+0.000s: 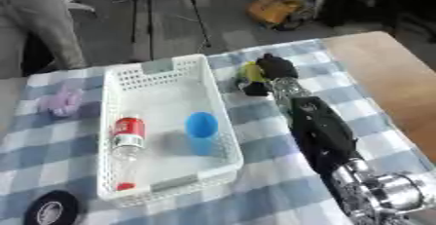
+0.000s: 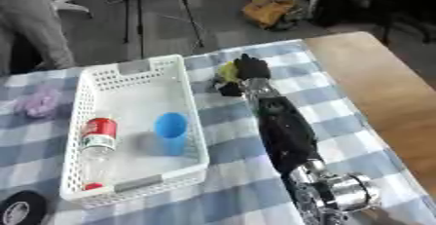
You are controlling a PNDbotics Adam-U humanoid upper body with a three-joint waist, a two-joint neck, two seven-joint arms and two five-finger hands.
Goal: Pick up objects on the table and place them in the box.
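Nearest, black tape roll (image 1: 51,208) sits at the near-left edge. White basket (image 1: 220,103) holds a bottle (image 1: 126,147) and blue cup (image 1: 202,130). Right hand (image 1: 274,68) curls round the yellow object (image 1: 249,71) just right of the basket's far end (looks light, maybe soft; hold its middle).

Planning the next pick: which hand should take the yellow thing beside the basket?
Right, likely. The right hand is already on the yellow object, just right of the white basket; whether its fingers have closed is unclear. The left hand shows in neither view.
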